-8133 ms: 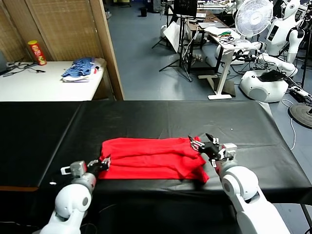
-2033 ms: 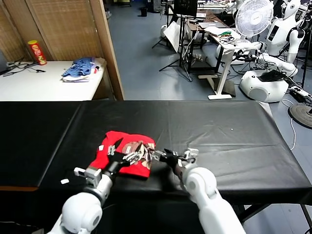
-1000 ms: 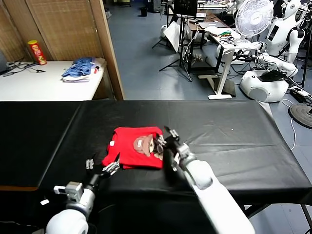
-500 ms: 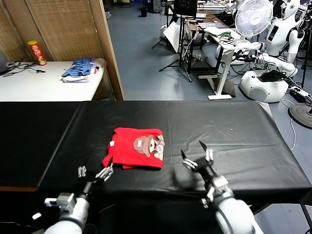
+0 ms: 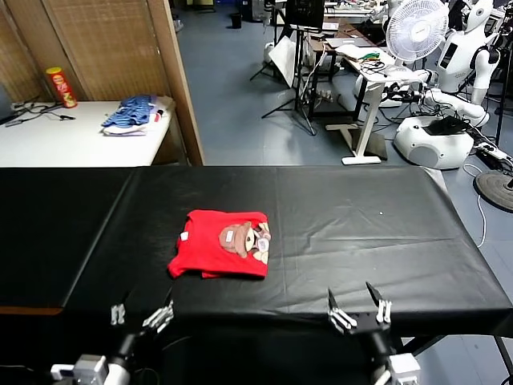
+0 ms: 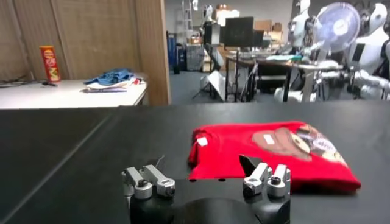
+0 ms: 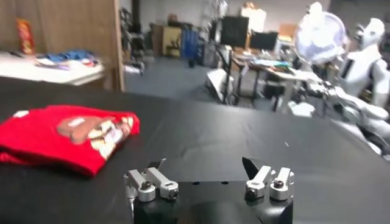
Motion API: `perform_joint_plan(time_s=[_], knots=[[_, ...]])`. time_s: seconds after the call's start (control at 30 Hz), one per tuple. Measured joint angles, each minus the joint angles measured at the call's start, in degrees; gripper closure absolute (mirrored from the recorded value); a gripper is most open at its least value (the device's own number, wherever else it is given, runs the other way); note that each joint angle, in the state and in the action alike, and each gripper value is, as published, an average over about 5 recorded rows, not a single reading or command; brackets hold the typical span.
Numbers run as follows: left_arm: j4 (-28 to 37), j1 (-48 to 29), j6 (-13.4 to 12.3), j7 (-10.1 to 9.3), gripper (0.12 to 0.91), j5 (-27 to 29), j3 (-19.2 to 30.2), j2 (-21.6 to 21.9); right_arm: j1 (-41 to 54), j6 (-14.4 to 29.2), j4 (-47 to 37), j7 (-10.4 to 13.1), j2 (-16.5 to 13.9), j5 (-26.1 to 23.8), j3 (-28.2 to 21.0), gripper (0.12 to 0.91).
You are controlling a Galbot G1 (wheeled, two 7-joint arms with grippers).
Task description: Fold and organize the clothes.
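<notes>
The red T-shirt [image 5: 222,252] is lying folded on the bench [image 5: 361,224] (print up). Both arms are pulling back now: the left end effector [image 5: 142,315] and right end effector [image 5: 357,307] are wide open, holding nothing. Folding looks done.

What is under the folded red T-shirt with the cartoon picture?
The folded bright red cotton T-shirt with the brown-and-white cartoon print lies flat on the black cloth-covered table. Only black cloth shows around it; whatever is beneath the shirt or tucked between its folded layers is hidden.

Left gripper [image 5: 142,314] and right gripper [image 5: 357,306] raised, fingers spread.
</notes>
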Motion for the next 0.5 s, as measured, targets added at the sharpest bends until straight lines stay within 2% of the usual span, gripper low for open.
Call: perform_joint_plan(time_s=[0.2,0.5], knots=[[-2.26,2.49,2.93,-0.52,0.232,-0.18,-0.99,-0.04,-4.47,-1.68,2.76,1.32,0.2,0.15,0.72,0.227],[-3.26,2.98,3.7,-0.24,0.232,-0.91,-1.26,-0.22,-5.94,-1.66,3.62,1.23,0.22,0.21,0.82,0.227]])
